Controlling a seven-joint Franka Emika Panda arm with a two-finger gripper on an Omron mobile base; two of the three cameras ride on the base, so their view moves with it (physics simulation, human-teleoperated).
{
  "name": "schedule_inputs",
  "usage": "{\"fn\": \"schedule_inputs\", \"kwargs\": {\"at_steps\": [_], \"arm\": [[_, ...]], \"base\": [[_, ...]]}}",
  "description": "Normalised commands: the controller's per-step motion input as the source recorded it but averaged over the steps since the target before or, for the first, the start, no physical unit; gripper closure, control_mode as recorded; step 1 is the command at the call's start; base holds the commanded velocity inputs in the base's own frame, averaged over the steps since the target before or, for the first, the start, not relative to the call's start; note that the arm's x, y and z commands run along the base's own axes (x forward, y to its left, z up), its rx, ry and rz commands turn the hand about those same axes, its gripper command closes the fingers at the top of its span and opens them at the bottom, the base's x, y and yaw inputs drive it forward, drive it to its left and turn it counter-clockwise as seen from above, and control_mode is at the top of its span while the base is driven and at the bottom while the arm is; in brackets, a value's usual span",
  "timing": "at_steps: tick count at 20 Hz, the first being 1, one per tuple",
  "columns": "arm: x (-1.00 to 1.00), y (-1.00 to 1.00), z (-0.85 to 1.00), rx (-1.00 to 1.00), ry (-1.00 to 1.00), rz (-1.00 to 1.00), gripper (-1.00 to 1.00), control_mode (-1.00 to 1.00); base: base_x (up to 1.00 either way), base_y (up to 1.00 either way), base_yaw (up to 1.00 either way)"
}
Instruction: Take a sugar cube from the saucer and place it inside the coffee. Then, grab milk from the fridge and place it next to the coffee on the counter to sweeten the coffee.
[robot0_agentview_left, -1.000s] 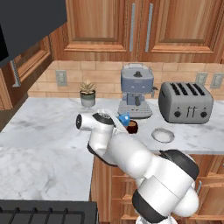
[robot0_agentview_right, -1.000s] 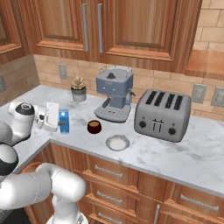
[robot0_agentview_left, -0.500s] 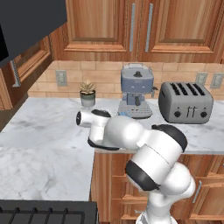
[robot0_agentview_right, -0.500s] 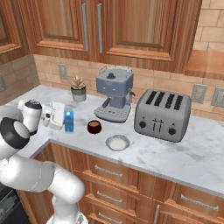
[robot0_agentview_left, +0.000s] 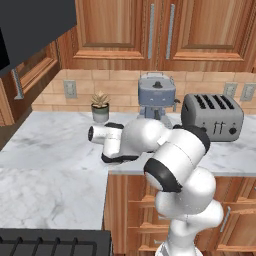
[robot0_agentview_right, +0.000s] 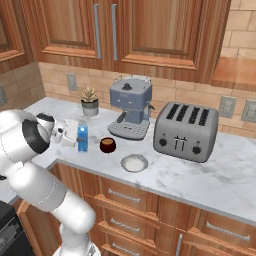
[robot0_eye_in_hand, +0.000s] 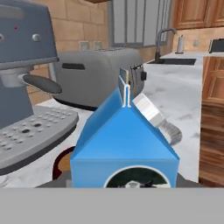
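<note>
Left base view: as the arm bends low over the counter (robot0_agentview_left: 50, 150), you see its white body covering the mug area; the coffee machine (robot0_agentview_left: 156, 95), the toaster (robot0_agentview_left: 212, 116) and a small plant (robot0_agentview_left: 100, 107) stand along the wall.
Right base view: you find the milk (robot0_agentview_right: 82, 137) upright in the air above the counter (robot0_agentview_right: 210, 175), just left of the coffee (robot0_agentview_right: 107, 145) and near its front edge; the gripper (robot0_agentview_right: 70, 134) is at the carton, one jaw on each side, so it looks clamped on the milk.
Saucer: it (robot0_agentview_right: 134, 163) lies just right of the coffee, in front of the coffee machine (robot0_agentview_right: 130, 107); you cannot tell if a cube is on it.
Hand view: the milk (robot0_eye_in_hand: 124, 144) is very close before the camera, with the coffee (robot0_eye_in_hand: 63, 164) behind its left side and the toaster (robot0_eye_in_hand: 98, 76) further back.
</note>
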Motion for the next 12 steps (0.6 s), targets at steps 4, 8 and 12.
{"fn": "schedule_inputs", "kwargs": {"at_steps": [4,8,12], "arm": [[0.06,0.0,-0.44,-0.06,-0.08,-0.03,1.0,-1.0],[0.14,0.0,-0.42,-0.05,-0.21,-0.04,1.0,-1.0],[0.04,0.0,-0.59,-0.03,-0.25,-0.04,1.0,-1.0]], "base": [[0.0,0.0,0.0],[0.0,0.0,0.0],[0.0,0.0,0.0]]}}
